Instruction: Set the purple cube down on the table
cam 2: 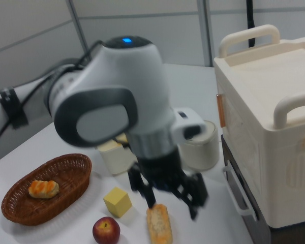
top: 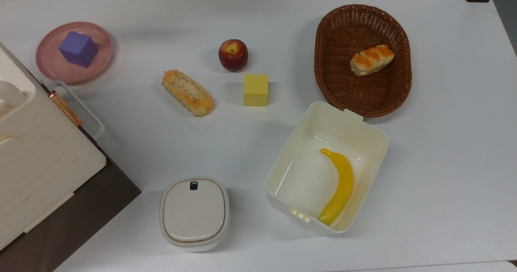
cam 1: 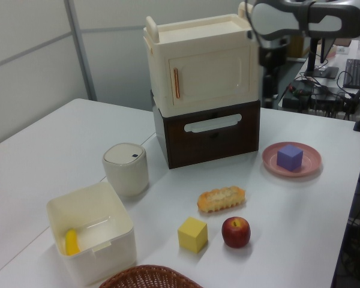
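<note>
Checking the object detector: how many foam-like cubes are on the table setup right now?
2. The small matte purple cube sits on the round pink plate at the top view's left. The plain yellow cube rests directly on the white table, below the red apple. None seem hidden.
</note>
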You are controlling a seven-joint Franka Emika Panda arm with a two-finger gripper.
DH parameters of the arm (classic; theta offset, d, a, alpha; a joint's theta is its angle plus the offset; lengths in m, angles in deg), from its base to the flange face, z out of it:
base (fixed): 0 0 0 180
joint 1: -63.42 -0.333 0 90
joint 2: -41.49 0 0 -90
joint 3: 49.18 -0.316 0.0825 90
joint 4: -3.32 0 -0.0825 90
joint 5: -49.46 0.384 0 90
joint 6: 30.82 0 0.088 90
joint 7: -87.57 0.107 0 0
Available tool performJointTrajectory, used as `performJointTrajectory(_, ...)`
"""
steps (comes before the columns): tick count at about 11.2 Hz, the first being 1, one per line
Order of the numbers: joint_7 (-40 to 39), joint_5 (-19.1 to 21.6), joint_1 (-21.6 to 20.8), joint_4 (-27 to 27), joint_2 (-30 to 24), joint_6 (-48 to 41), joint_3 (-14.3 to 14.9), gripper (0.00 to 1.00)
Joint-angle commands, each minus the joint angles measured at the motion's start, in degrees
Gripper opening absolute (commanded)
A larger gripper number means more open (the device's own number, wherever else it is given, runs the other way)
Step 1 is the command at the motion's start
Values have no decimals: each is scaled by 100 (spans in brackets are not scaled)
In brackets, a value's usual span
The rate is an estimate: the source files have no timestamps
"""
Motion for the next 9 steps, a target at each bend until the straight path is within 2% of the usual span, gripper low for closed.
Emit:
performJointTrajectory(1,-569,48,198,157,188,289,447,100)
performJointTrajectory(4,-334,100,206,306,443,684,1001,100)
performJointTrajectory(7,1420,320,206,342,716,1001,1029,100)
performJointTrajectory(9,2056,337,206,386,918,1028,1029,100)
